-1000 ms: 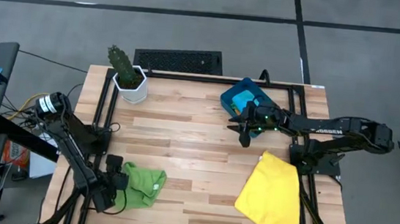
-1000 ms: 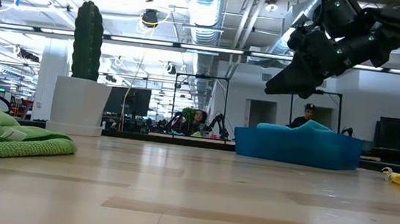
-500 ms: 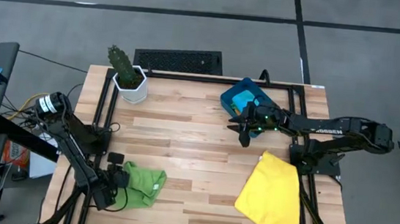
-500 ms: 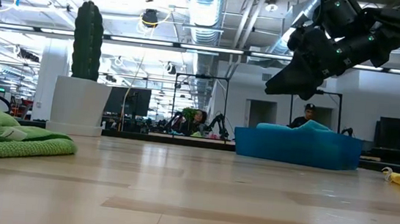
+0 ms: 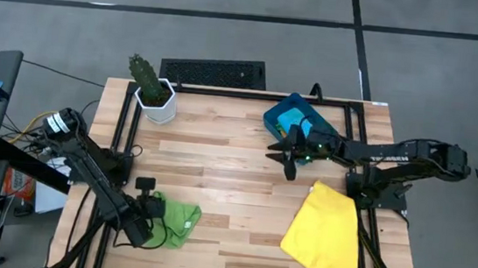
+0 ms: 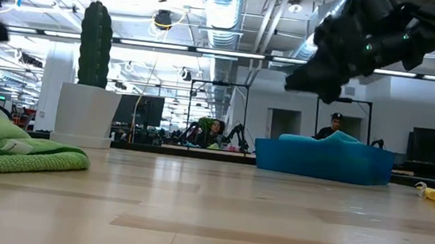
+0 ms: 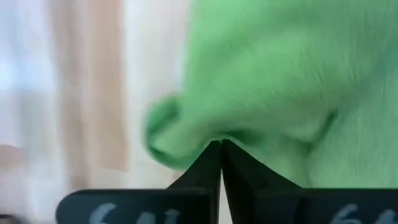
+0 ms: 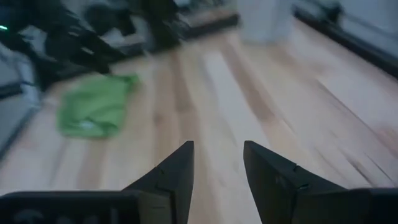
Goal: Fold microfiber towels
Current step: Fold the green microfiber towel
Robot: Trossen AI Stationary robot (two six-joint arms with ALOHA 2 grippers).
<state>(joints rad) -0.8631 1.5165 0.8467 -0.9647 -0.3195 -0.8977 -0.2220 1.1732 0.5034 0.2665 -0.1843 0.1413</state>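
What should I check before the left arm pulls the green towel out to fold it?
1. Left end effector shut on green towel: ok.
2. Green towel flat: not ok, bunched.
3. Right end effector open, hanging above the table by the teal bin, away from the green towel: ok.
4. Yellow towel fully on table: not ok, overhangs the near edge.
5. Cactus pot out of the way: ok.

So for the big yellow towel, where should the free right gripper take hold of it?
Probably the pointed corner of the yellow towel nearest the table's middle, coming from above: it lies flat and clear, while the far end overhangs the table edge. The open right gripper hovers just beyond it.
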